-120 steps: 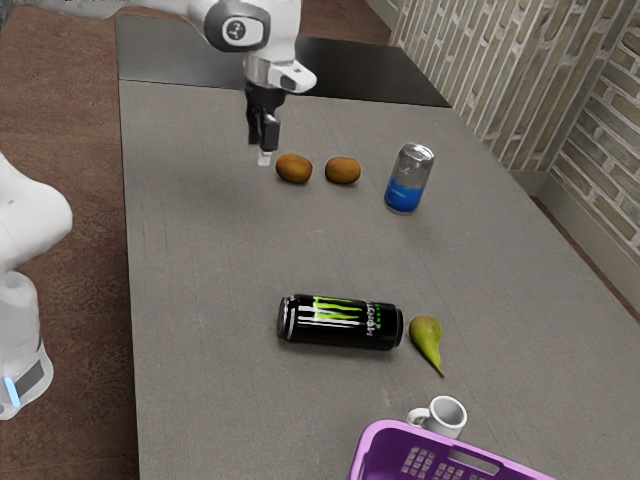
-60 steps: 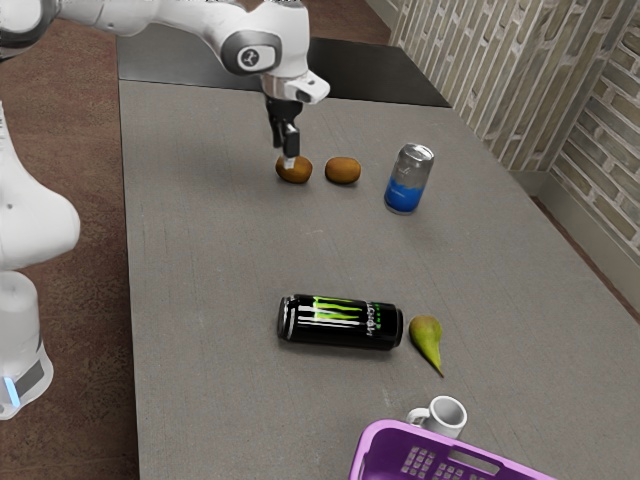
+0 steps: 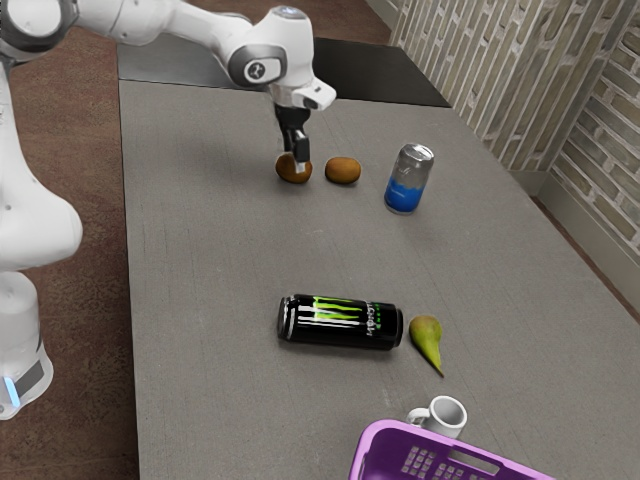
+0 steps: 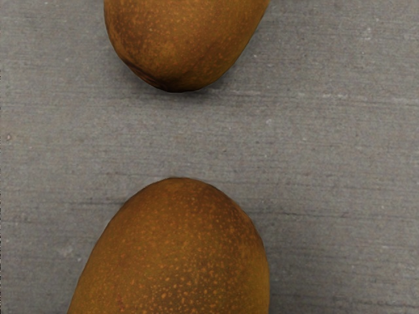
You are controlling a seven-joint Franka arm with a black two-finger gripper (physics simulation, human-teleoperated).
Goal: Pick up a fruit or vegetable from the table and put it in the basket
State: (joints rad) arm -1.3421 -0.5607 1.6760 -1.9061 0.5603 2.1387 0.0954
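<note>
My claw is down at the nearer kiwi, the one closer to the table's long edge on the exterior view's left. Whether I have the claw released or clenched on this fruit, I cannot tell. The kiwi sits on the table, toward the far end, where a dark, glossy panel stretches across beyond the grey top. My arm reaches in over the far corner on the exterior view's left. From my wrist I see that kiwi large and close beneath my hand, its speckled brown skin rounding off toward a second kiwi, with a strip of bare grey tabletop between the two, so they lie apart. Past the second kiwi, nearer the table's edge on the exterior view's right, a silver and blue can stands upright. Well apart from these, toward the table's near end, a black can with green markings lies on its side. A green pear lies just beside one end of it, its narrow tip pointing toward the near end. Closer still to that end, a white mug stands near the rim of the purple basket, its handle turned to the exterior view's left.
</note>
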